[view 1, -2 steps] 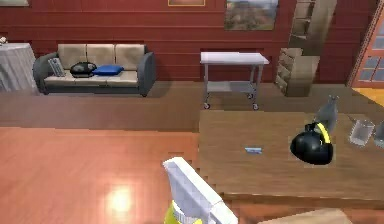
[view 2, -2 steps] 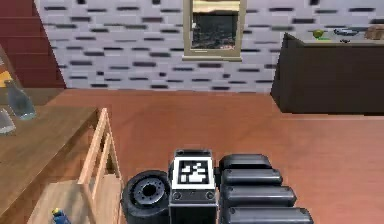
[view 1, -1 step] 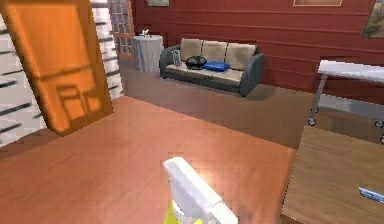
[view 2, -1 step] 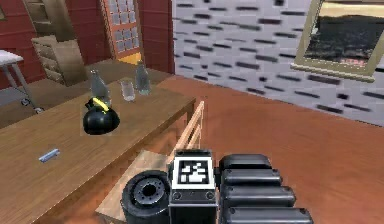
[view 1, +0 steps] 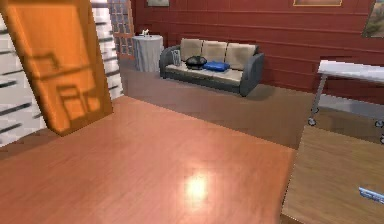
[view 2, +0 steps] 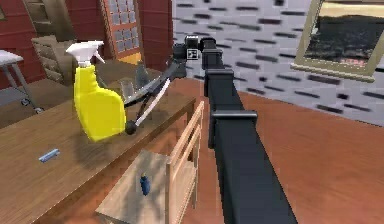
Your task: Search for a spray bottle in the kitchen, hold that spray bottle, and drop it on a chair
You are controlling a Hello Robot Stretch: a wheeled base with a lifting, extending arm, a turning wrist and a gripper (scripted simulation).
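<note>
Wooden floor (view 1: pixel 150 165) lies open to the sofa (view 1: pixel 215 62), bounded by a table (view 1: pixel 335 165).

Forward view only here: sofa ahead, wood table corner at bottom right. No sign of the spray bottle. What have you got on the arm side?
Observer: The arm side view has a yellow spray bottle with a white trigger head, seen against the wooden table.
Operator: Held?
Observer: The gripper reaches to the bottle's lower side, but the tabletop lies right behind it, so I cannot tell whether it holds the bottle.
Operator: Anything in the way near it?
Observer: A chair stands at the table beside the arm, with a small blue thing on it.
</note>
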